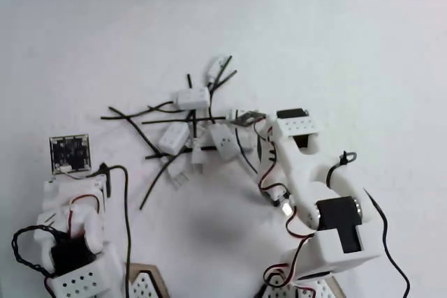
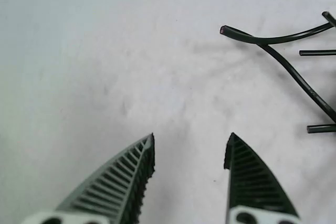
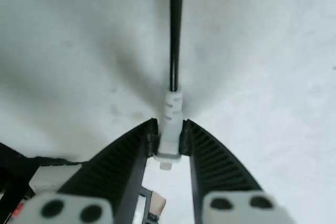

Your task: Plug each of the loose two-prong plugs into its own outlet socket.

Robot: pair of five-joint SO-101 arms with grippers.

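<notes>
Several white plug and socket bodies with short black cords lie tangled mid-table, among them one (image 1: pixel 193 98) at the back, one (image 1: pixel 174 137) on the left and one (image 1: pixel 223 139) near my right arm. My right gripper (image 1: pixel 244 119) (image 3: pixel 168 129) sits at the right edge of this pile, shut on a small white plug (image 3: pixel 171 119) whose black cord (image 3: pixel 176 30) runs straight away from the fingers. My left gripper (image 2: pixel 190 140) hangs open over bare table with nothing between its fingers, and loose black cord ends (image 2: pixel 273 39) lie off to one side of it.
The left arm (image 1: pixel 73 221) rests at the front left, apart from the pile. The white table (image 1: pixel 335 54) has free room at the back and at both sides. Arm cables (image 1: pixel 126 200) trail along the front edge.
</notes>
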